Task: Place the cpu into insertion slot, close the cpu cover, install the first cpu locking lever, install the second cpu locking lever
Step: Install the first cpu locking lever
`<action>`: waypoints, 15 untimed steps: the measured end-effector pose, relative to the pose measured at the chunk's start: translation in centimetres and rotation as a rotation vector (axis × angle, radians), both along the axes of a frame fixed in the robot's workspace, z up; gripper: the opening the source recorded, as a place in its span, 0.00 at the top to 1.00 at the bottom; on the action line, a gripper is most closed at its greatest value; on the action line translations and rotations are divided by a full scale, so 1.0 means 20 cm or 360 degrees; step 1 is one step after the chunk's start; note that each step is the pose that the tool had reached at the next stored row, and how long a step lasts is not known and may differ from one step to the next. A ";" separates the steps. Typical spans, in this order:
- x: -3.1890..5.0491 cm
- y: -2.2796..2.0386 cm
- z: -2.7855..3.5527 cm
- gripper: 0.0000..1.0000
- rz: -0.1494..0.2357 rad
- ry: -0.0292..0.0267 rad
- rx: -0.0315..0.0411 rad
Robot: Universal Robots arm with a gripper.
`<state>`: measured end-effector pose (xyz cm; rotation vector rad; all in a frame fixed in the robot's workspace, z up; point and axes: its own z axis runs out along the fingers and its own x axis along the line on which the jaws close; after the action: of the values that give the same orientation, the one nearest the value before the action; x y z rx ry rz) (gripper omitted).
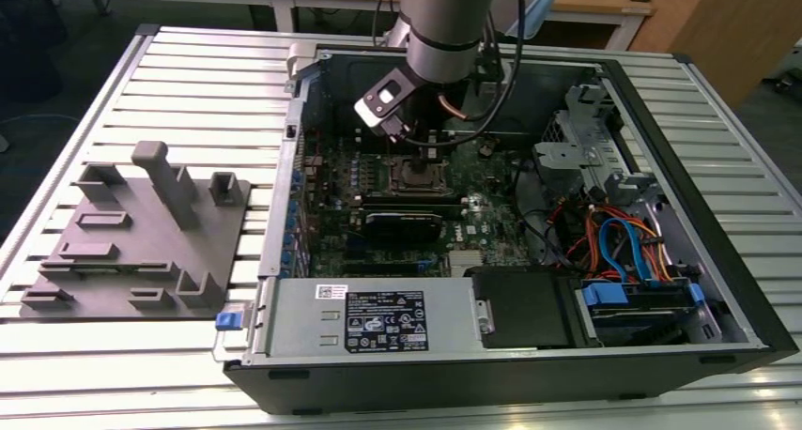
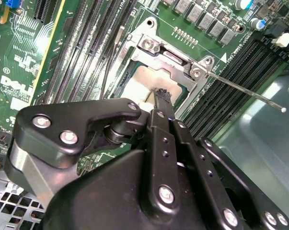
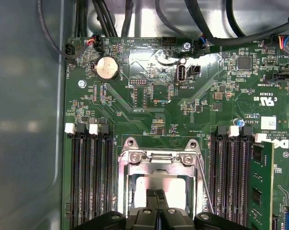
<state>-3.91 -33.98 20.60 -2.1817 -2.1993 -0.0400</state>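
Observation:
Inside the open computer case, the insertion slot [image 1: 414,176] sits on the green motherboard. The cpu [image 3: 170,184] lies in it, its pale top [image 2: 137,81] showing through the window of the cpu cover [image 3: 156,160]. The silvery cover [image 2: 156,48] lies down over the socket. One thin locking lever [image 2: 245,91] stands out slanting away from the socket, and it shows as a thin rod [image 3: 203,184] beside the frame. A second thin rod [image 2: 110,67] runs along the opposite side. My gripper [image 2: 162,96] is shut, with its tips [image 3: 156,194] over the cpu's middle and nothing between the fingers. The arm comes down from the back [image 1: 423,144].
Black memory slots [image 3: 89,182] flank the socket, with a memory stick [image 3: 259,191] on one side. A grey fixture plate [image 1: 138,233] lies at the exterior view's left. The power supply [image 1: 363,317] and drive cables [image 1: 614,242] fill the case's front and right.

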 end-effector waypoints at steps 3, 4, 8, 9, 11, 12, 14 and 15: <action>0.000 0.000 0.008 0.89 0.0000 -0.00001 0.0000; 0.000 0.000 0.010 0.89 0.0000 0.00000 0.0000; 0.000 0.000 0.012 0.89 0.0000 -0.00001 0.0002; 0.000 0.000 0.012 0.89 0.0000 -0.00001 0.0002; 0.000 0.000 0.013 0.89 0.0000 -0.00001 0.0003; 0.000 0.000 0.013 0.89 0.0000 -0.00001 0.0003; 0.000 0.000 0.013 0.89 0.0000 0.00000 0.0003; 0.000 0.000 0.013 0.89 0.0000 -0.00001 0.0003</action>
<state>-3.91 -33.98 20.87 -2.1809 -2.1985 -0.0417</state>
